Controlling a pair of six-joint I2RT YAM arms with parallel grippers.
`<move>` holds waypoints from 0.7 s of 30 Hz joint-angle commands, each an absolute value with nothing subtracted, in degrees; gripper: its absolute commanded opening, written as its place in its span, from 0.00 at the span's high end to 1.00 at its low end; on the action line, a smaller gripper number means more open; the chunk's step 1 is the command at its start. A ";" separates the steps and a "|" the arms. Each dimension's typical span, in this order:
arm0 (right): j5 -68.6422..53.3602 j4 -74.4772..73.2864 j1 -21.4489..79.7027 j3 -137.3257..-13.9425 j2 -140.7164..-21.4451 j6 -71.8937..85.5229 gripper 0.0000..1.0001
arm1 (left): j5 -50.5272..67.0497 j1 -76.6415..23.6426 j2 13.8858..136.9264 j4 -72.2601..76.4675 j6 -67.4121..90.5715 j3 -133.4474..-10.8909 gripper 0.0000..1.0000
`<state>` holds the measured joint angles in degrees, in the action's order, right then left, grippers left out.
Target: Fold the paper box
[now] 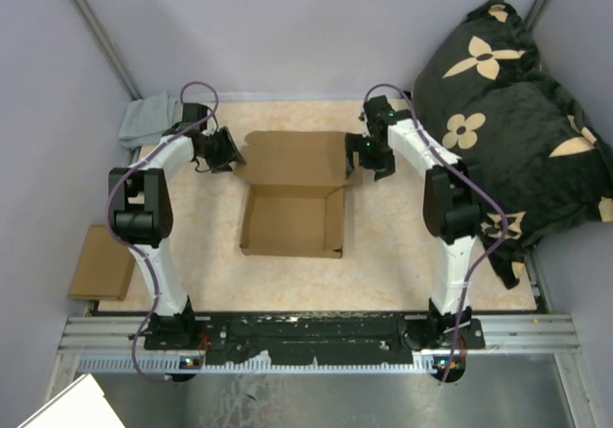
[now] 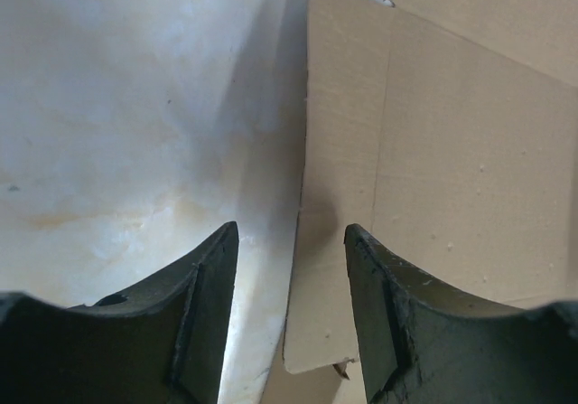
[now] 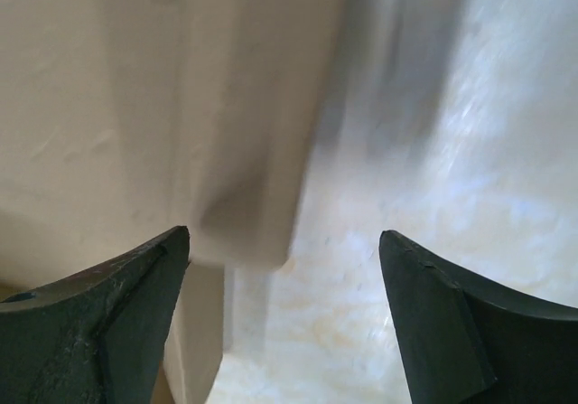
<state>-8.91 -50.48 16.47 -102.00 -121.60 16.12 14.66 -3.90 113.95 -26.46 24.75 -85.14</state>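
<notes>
Paper box (image 1: 292, 219): mid-tabletop (image 1: 393, 256), partly folded.
Left hand (image 1: 224, 149): open, straddling box edge, 10 o'clock.
Right hand (image 1: 368, 158): open, straddling box edge, 2 o'clock.

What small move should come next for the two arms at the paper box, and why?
Probably close the left tool and right tool: both stand open, each straddling a flap edge of the paper box.
</notes>
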 commanded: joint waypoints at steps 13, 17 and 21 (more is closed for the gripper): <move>-11.38 -46.93 21.84 -84.58 -98.66 20.70 0.12 | 23.27 -3.35 116.14 -23.36 24.59 -87.41 0.99; -9.04 -49.84 26.00 -84.34 -100.30 21.01 0.14 | 23.41 -3.34 112.41 -20.86 25.79 -83.57 1.00; -5.51 -52.03 29.74 -84.12 -103.27 22.01 0.19 | 24.88 -3.34 107.56 -17.65 27.57 -78.01 1.00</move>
